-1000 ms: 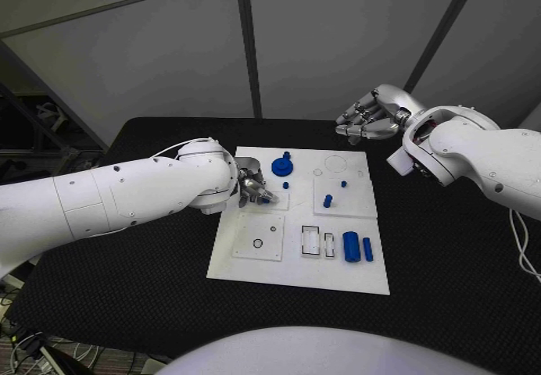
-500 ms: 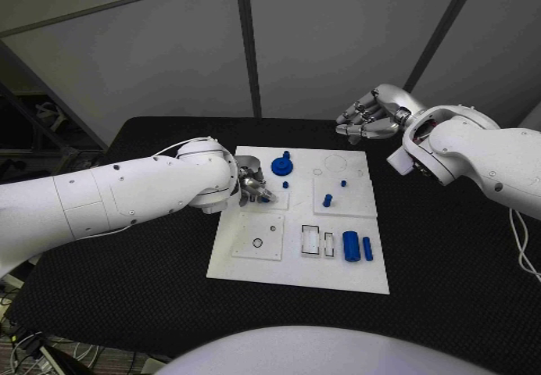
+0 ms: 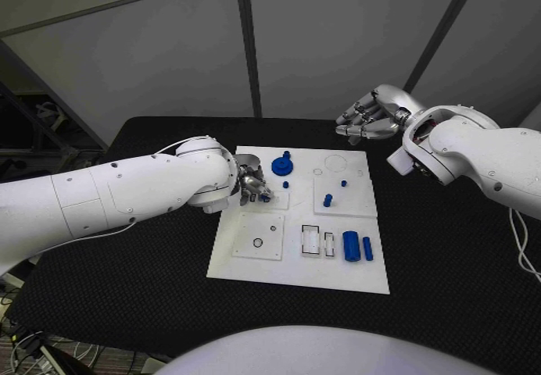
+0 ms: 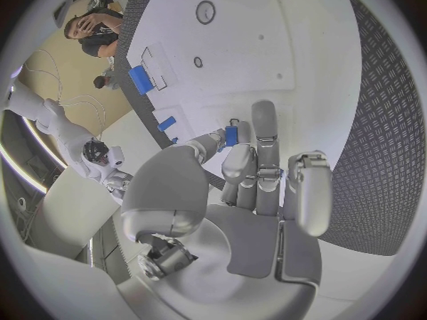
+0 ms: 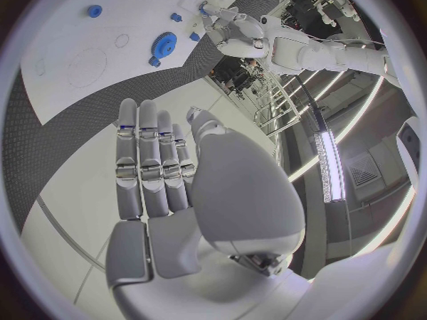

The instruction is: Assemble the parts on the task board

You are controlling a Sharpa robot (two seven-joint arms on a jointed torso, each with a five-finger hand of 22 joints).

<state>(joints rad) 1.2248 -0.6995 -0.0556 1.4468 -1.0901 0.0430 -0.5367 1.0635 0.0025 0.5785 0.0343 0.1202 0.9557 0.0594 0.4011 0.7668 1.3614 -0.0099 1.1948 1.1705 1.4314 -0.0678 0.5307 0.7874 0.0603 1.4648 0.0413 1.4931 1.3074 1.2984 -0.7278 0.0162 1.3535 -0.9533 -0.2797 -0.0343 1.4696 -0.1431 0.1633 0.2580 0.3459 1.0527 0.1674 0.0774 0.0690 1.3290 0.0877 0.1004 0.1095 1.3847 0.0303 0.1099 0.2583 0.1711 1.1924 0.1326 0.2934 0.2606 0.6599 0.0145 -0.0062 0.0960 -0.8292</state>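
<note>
The left hand pinches a small blue plastic part at its fingertips just above the white rectangular task board, the empty right hand waits loosely curled beyond its far edge, and most pieces seem unassembled.

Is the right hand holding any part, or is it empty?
Empty. The right hand hovers beyond the task board, fingers straight and together, nothing between them.
</note>
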